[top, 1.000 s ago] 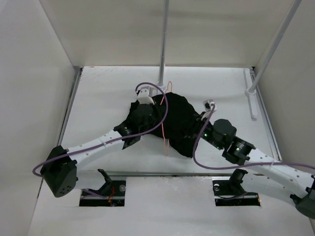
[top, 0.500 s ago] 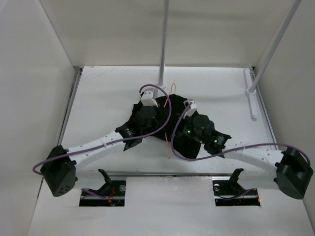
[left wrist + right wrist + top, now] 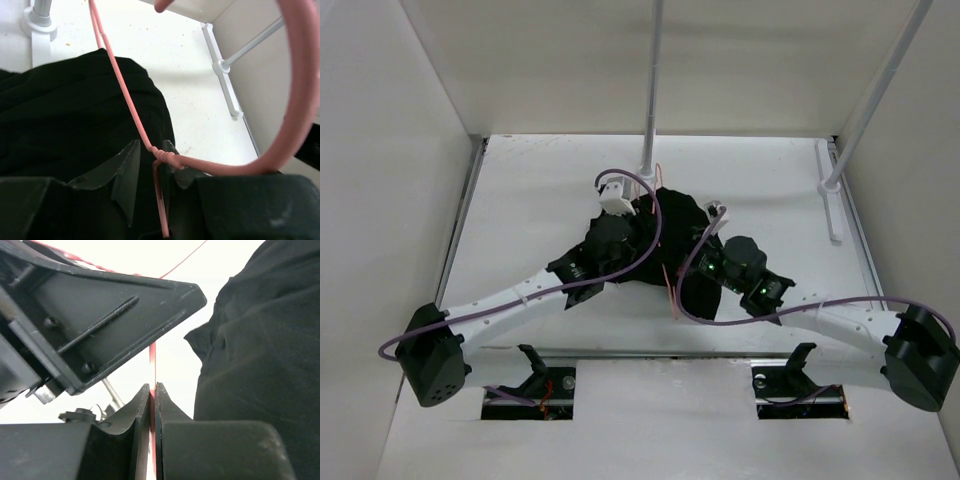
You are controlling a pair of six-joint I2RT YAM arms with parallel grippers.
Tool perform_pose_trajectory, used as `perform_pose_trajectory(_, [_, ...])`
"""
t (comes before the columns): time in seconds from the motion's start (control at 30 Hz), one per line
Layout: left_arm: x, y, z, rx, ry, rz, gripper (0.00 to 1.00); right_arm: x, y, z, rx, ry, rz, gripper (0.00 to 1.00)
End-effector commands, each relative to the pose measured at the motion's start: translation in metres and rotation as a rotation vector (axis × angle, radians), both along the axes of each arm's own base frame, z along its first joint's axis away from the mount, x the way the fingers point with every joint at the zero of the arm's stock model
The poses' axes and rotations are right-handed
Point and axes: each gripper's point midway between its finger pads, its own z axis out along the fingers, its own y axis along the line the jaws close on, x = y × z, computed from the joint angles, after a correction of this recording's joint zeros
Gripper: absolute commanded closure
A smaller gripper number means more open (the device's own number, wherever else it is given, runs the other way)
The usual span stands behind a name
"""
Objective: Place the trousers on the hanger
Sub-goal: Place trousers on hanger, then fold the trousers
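white arms (image 3: 505, 300), black joints (image 3: 430, 365), purple cables (image 3: 656, 210), black left gripper (image 3: 151, 146) and right gripper (image 3: 152, 386)

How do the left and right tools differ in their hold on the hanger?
Spot: left tool grips the hanger at the twisted neck under the hook; right tool pinches a straight rod. Gap: left tool's jaws stand apart around the wire; right tool's are nearly closed. Both hold it close to the trousers.
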Motion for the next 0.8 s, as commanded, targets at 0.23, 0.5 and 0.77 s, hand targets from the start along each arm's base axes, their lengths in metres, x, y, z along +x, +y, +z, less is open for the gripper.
perform_pose_trajectory(0.23, [0.002,0.015,0.067,-0.153,-0.117,0.020,0.30,0.008,-0.017,0.056,0.196,-0.094,-0.001,0.96])
perform_pose_trajectory(0.5, [-0.012,0.031,0.090,-0.207,-0.167,-0.013,0.12,0.021,-0.027,0.072,0.215,-0.124,-0.028,0.96])
perform_pose_trajectory(0.77, [-0.034,0.066,0.105,-0.261,-0.224,0.010,0.00,0.033,-0.060,0.111,0.246,-0.193,-0.092,0.96])
